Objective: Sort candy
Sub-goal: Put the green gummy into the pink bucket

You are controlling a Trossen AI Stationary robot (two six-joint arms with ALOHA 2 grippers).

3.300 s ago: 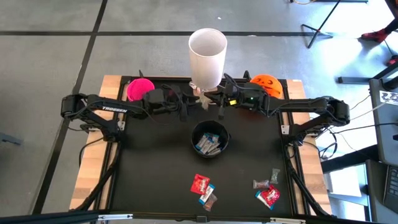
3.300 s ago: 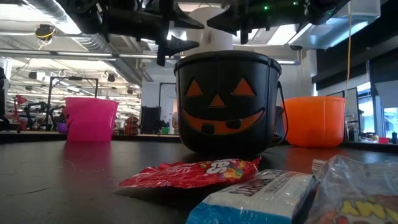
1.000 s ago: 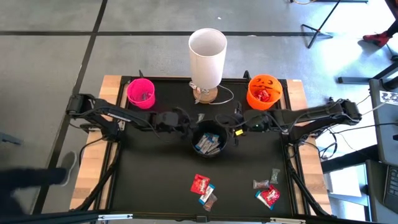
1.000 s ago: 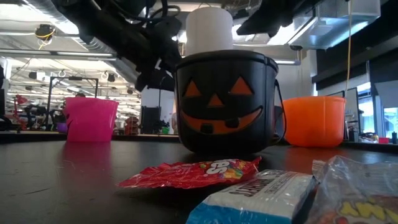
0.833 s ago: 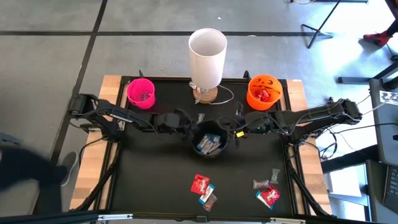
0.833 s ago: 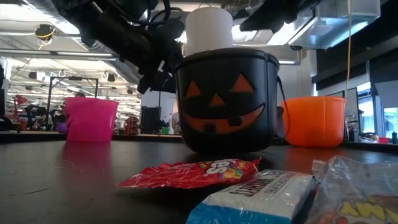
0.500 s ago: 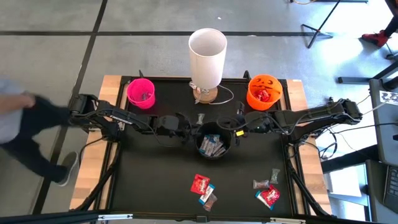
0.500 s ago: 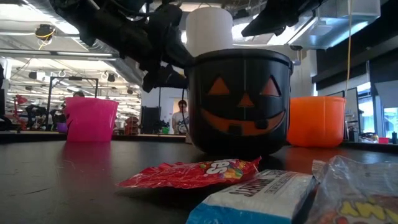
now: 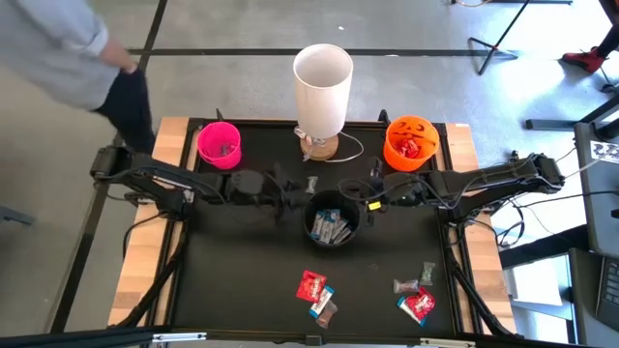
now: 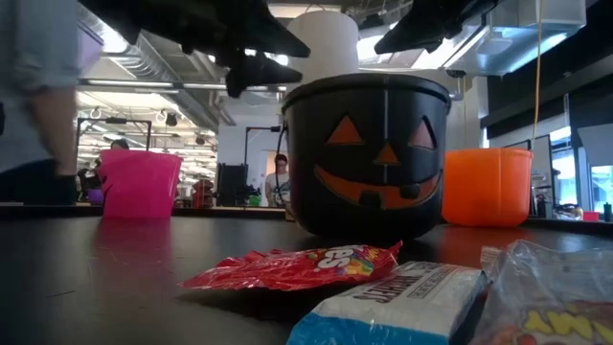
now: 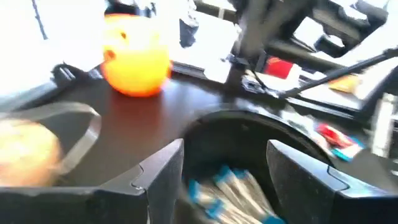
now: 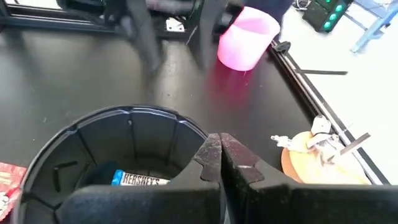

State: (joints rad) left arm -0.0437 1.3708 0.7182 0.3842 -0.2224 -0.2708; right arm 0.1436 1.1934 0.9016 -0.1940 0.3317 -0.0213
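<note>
Left gripper (image 9: 288, 196) open wide beside black bucket (image 9: 332, 221); right gripper (image 9: 368, 205) shut, empty, at its rim. Candy (image 9: 330, 226) bars inside lie diagonally, parallel.

Black worktop (image 9: 232, 271) on a wood-edged bench. Far edge: pink cup (image 9: 219, 144) left, tall white cylinder (image 9: 322, 89) centre, orange pumpkin bucket (image 9: 410, 141) right. Black pumpkin bucket (image 9: 332, 218) mid-top. Loose candy (image 9: 315, 290) near the front edge, centre and right.

Black bucket (image 9: 332, 220) shifted right, person (image 9: 68, 48) nearer.
</note>
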